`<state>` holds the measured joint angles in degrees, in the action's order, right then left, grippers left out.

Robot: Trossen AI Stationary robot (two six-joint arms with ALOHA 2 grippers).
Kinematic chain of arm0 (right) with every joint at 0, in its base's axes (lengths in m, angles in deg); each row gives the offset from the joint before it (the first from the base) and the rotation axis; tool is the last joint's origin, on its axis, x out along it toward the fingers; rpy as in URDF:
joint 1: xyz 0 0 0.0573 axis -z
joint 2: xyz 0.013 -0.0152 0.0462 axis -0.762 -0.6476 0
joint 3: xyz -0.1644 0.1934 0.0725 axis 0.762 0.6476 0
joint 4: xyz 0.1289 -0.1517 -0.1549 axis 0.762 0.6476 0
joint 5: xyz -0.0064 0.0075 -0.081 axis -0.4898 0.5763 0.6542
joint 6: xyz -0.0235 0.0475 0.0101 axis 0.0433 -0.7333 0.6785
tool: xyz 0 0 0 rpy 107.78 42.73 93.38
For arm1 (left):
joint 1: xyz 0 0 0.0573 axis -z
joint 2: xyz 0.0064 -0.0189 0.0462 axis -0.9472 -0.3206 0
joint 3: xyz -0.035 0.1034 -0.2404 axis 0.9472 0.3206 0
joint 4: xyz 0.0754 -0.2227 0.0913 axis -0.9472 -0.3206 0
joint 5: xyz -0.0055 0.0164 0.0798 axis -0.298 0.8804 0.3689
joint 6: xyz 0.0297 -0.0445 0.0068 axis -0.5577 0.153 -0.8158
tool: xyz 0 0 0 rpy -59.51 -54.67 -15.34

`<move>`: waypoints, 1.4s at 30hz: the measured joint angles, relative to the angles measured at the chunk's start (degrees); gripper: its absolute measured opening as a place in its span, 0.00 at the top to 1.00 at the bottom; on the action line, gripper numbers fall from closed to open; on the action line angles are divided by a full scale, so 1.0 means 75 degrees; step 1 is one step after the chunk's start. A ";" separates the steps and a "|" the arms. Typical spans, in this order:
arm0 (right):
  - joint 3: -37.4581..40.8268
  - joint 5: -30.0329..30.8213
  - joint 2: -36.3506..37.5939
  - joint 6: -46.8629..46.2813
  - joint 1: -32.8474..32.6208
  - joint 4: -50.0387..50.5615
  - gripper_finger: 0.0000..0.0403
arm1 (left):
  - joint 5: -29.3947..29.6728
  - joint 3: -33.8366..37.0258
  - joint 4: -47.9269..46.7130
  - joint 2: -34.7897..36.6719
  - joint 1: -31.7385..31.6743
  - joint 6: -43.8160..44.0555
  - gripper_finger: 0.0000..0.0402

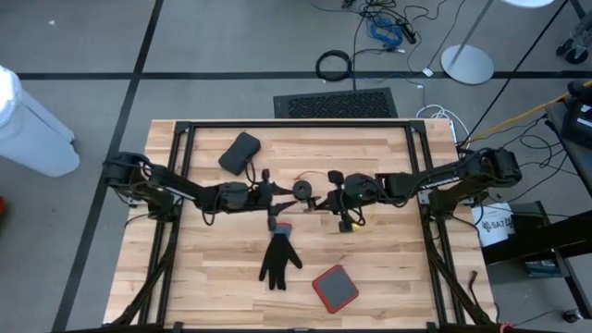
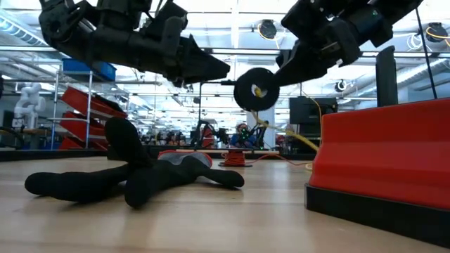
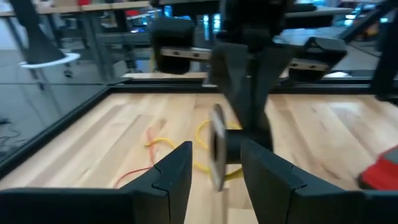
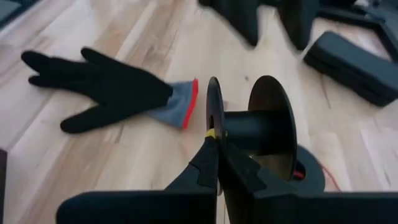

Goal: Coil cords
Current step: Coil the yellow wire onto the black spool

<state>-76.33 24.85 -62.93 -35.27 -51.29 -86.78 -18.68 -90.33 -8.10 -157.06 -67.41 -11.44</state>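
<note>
Over the middle of the wooden counter [image 1: 388,268] both arms meet. From above, the left pincer [image 1: 270,193] comes in from nine o'clock, the right pincer [image 1: 326,199] from three o'clock, with a black spool [image 1: 302,189] between them. The low view alone shows this spool [image 2: 253,89] lifted clear of the counter. The right wrist view shows the right pincer [image 4: 217,163] clenched on the spool's rim beside a yellow strand; the left pincer [image 3: 214,171] stands released (fingers still short of the disc). The yellow cord [image 3: 202,149] lies loose on the wood below. At six o'clock lie a black glove [image 1: 278,258] and a red case [image 1: 335,288].
</note>
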 joint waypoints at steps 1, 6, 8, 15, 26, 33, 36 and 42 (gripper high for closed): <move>0.0000 -0.0017 0.0000 0.0000 0.0000 -0.0074 1.00 | -0.0079 -0.0067 -0.0008 -0.0081 0.0000 0.0005 0.64; -0.0003 -0.0054 0.0003 0.0002 0.0000 -0.0345 1.00 | -0.0216 -0.0463 -0.0034 -0.0584 0.0001 0.0063 0.64; -0.0003 -0.0056 0.0003 -0.0004 0.0003 -0.0339 1.00 | -0.0213 -0.0614 -0.0062 -0.0787 0.0001 0.0064 0.64; 0.0000 -0.0006 0.0002 -0.0026 0.0012 -0.0137 1.00 | 0.0236 -0.0782 -0.0124 -0.1051 -0.0040 0.0209 0.71; 0.0000 -0.0123 0.0003 -0.0150 -0.0058 -0.0055 1.00 | -0.0442 -0.0797 -0.0121 -0.1048 -0.0136 -0.0065 0.98; -0.0003 0.0159 0.0008 -0.0198 -0.0061 0.0183 0.94 | -0.0447 -0.0805 -0.0172 -0.0995 -0.0136 -0.0422 0.99; -0.0015 0.0468 0.0015 -0.0309 -0.0073 0.0508 0.85 | -0.0450 -0.0808 -0.0208 -0.0863 -0.0169 -0.0597 0.99; -0.0006 0.0889 0.0003 -0.0475 -0.0090 0.1071 0.67 | -0.0531 -0.0822 -0.0675 -0.0262 -0.0154 -0.0759 1.00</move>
<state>-76.38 31.52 -62.91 -38.83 -51.97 -78.74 -22.66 -96.50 -13.16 -159.03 -68.56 -17.13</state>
